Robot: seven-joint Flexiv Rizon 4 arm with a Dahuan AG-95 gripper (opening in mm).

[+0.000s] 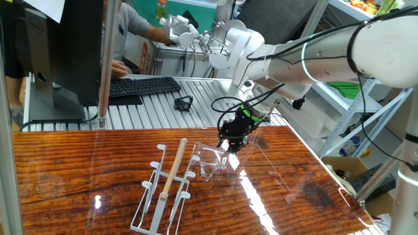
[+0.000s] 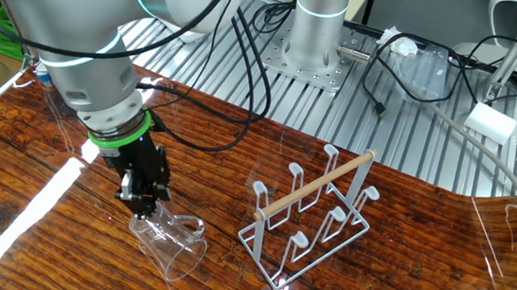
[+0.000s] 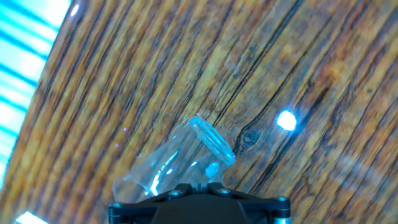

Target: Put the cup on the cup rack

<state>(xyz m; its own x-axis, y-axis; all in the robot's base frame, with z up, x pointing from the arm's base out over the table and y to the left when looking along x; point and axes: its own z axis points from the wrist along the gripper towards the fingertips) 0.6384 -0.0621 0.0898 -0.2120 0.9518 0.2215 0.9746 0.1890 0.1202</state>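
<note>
Clear glass cup (image 2: 171,246) tilted, empty, under end effector (image 2: 141,206), grip state unclear, beside cup rack (image 2: 312,211).

The table (image 2: 365,268) is a glossy reddish-brown wood with dark streaky grain and a dark knot, crossed by white glare, and beyond its far edge runs a ribbed silver-grey metal surface (image 1: 163,108) with a black keyboard (image 1: 140,85) on it. On the table, the cup rack (image 2: 309,221) is white wire with a pale tan wooden bar across its top, and beside the rack the cup (image 2: 168,244) is colourless and see-through, marked only by bright glints and the wood grain showing through it. Above the cup, the gripper (image 2: 142,202) is black, and the arm (image 2: 87,47) behind it is light grey with a bright green ring and a thin pale cyan band.
</note>
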